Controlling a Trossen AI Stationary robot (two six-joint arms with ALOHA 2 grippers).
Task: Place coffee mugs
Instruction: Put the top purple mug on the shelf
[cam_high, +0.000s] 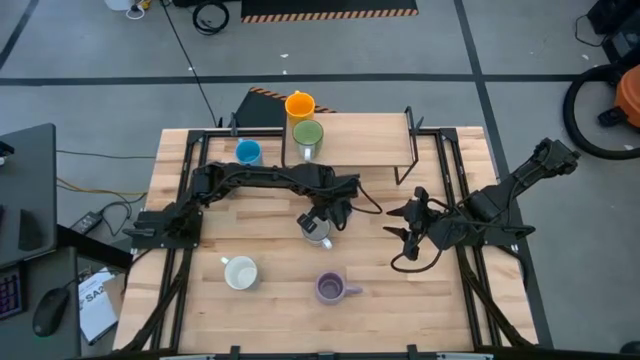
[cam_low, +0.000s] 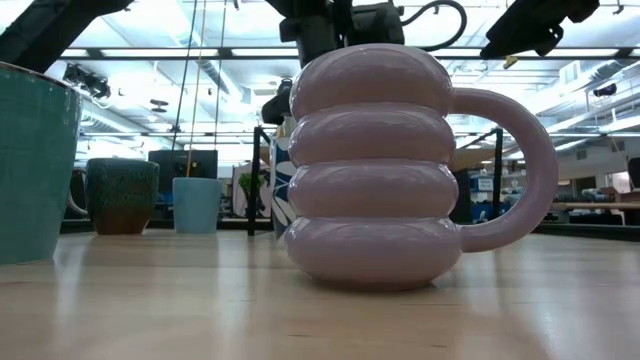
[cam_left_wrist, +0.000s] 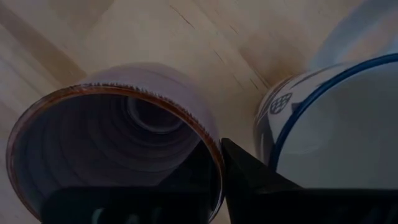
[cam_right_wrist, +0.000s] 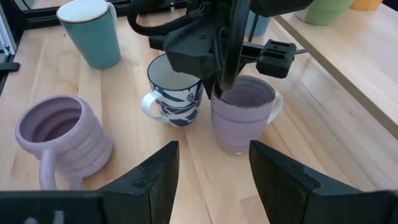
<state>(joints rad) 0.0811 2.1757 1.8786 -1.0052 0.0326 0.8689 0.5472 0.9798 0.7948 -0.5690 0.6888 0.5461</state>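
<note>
Ribbed pale purple mug (cam_low: 370, 170) stands nearest the low camera, upright on the worktop (cam_high: 420, 300). Seen from above, it is at 6 o'clock from the worktop's centre, with its handle turned to 3 o'clock.

Centre of worktop: a smooth pale purple mug (cam_right_wrist: 242, 115) with a brown rim stands upright. A white mug with blue pattern (cam_right_wrist: 177, 99) stands just beside it, at roughly 7 o'clock from it.

Left claw (cam_right_wrist: 221, 87): reaches in over the centre and is clamped on the smooth pale purple mug. One finger is inside the cup and the other is outside the wall, in the gap between the two mugs. The mug's base rests on the wood.

Right claw (cam_right_wrist: 211, 180): hovers at 3 o'clock from the centre pair, well apart from them. Its fingers are spread and hold nothing.

Other mugs:
- Teal mug with white inside (cam_high: 240, 272): upright at 8 o'clock from centre.
- Small blue mug (cam_high: 248, 152): on the worktop at 10 o'clock.
- Raised wooden shelf (cam_high: 360, 135): at 12 o'clock. It carries an orange mug (cam_high: 300, 104) and, just at 6 o'clock from that, a green mug (cam_high: 307, 135).
</note>
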